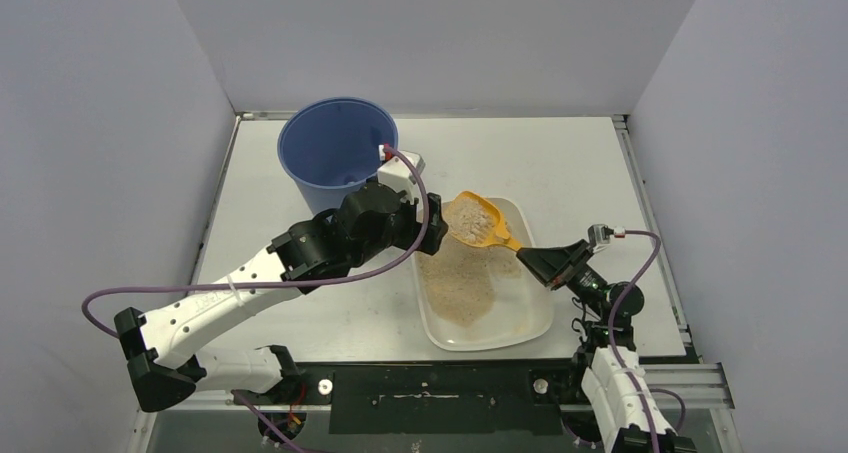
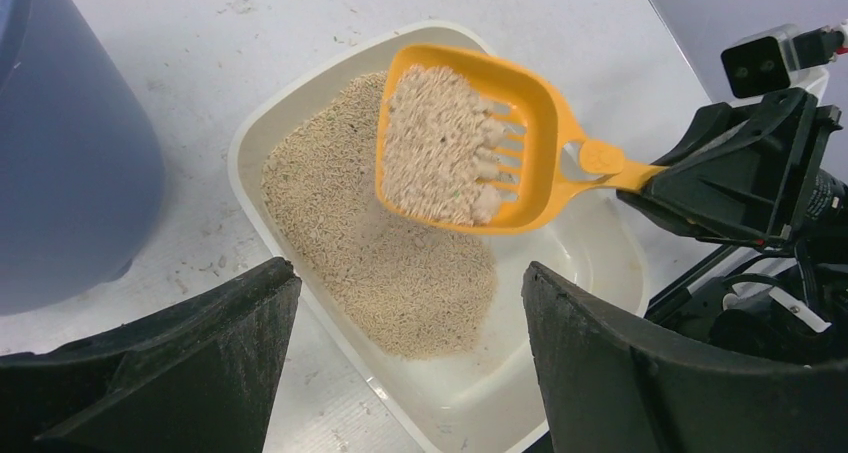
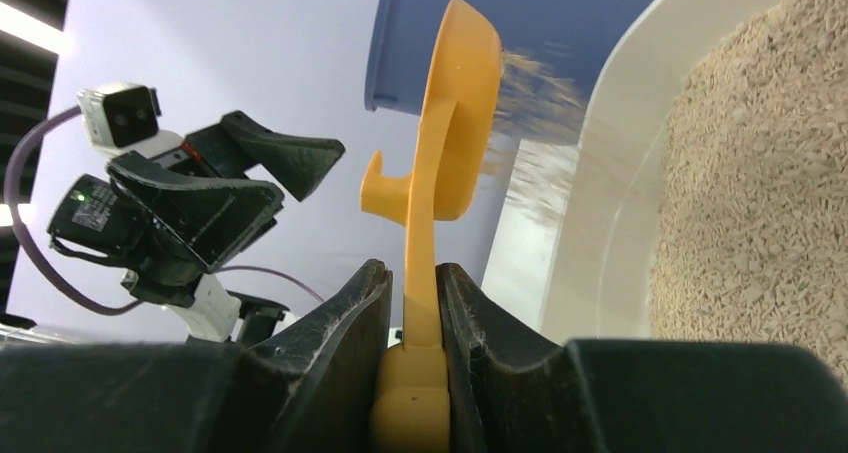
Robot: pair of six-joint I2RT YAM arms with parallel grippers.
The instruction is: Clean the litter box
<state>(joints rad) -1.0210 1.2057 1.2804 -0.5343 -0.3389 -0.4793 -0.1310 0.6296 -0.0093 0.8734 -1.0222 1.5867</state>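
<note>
The litter box (image 1: pixel 537 308) is a shallow white plastic tray with rounded corners. It sits on the white table (image 1: pixel 560 163) toward the near edge, right of centre. Tan, sandy granules (image 2: pixel 380 253) cover its left and middle floor, and the smooth near-right corner is bare.

The right gripper (image 3: pixel 412 273) has its 2 black fingers clamped on the flat handle of the yellow slotted scoop (image 1: pixel 475 220). That arm reaches in low from the near-right corner and holds the scoop above the tray's far end, heaped with clumped litter.

The left gripper (image 2: pixel 408 273) has its jaws spread wide with nothing between them. Its arm is bent at the elbow, with the wrist beside the tray's far-left corner. A tall round blue bucket (image 1: pixel 335 143) stands near the far edge, left of centre.
</note>
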